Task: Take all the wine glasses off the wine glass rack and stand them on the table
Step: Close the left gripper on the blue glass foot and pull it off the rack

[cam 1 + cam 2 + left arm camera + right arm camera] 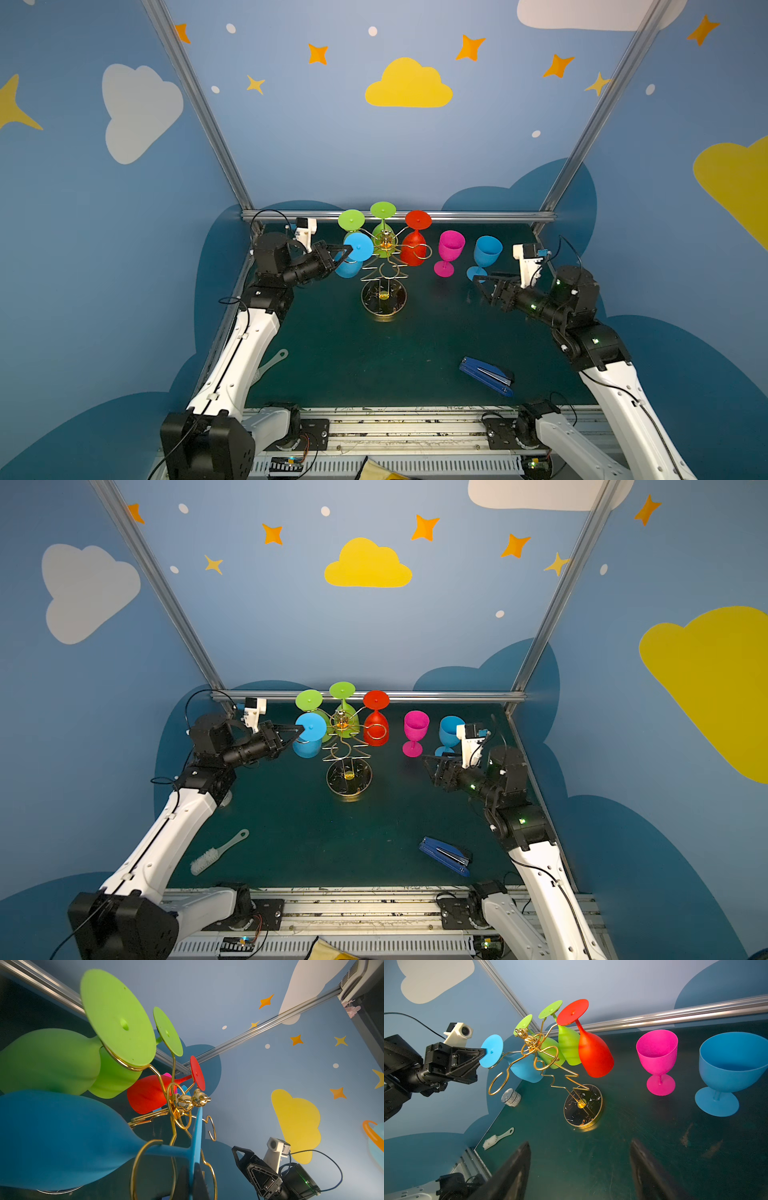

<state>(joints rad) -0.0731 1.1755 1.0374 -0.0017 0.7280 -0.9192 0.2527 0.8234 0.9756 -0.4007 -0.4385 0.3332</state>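
The gold wire wine glass rack stands on its round dark base at the table's back middle. A blue wine glass hangs bowl-down from a loop on the rack's left side. My left gripper is shut on the rim of that glass's foot disc; in the left wrist view the jaws pinch the thin blue disc edge-on, with the stem still inside the gold loop. Two green glasses and a red glass also hang there. My right gripper is open and empty, high over the mat.
A pink glass and a blue glass stand upright right of the rack, the blue one just behind my right gripper. A blue stapler lies front right, a white brush front left, and a small tin by the left wall.
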